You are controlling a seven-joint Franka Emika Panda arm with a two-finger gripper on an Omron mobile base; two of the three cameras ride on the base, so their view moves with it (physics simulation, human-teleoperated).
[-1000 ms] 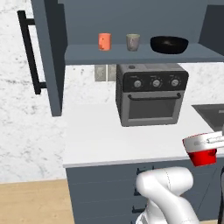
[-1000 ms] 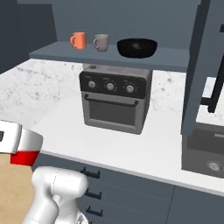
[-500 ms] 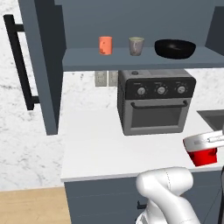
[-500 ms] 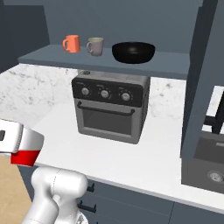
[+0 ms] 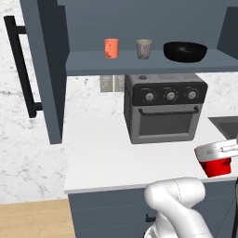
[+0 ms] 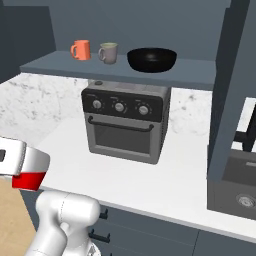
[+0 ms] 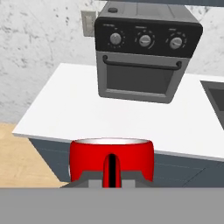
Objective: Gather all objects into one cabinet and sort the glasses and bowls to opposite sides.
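A white countertop [image 5: 107,153] runs below a slate-blue wall cabinet [image 5: 139,62], its door [image 5: 44,69] swung open with a long black bar handle [image 5: 21,65], against a marbled wall. A dark toaster oven [image 5: 162,109] with three knobs sits on the counter.

The pincer [image 7: 111,171] is clenched on the red cup [image 7: 111,158], gripping its handle with the two fingers close together. The cup is bright red and glossy with a pale inside, held upright in the air just off the front edge of the counter. Up and well beyond it, on the cabinet shelf above the oven, stand the orange cup [image 5: 111,48], the speckled grey-beige cup [image 5: 144,49] and the wide glossy black bowl [image 5: 185,51], set in a row and apart from one another.

In the right base view the red cup [image 6: 27,181] is mostly covered by the white hand, only a wedge of red showing. In the left base view the hand is cut off by the picture's edge, and a sink corner [image 5: 225,125] shows beside the oven.

The arm bends low from its rounded white shoulder, the hand held level in front of the counter, facing the oven.
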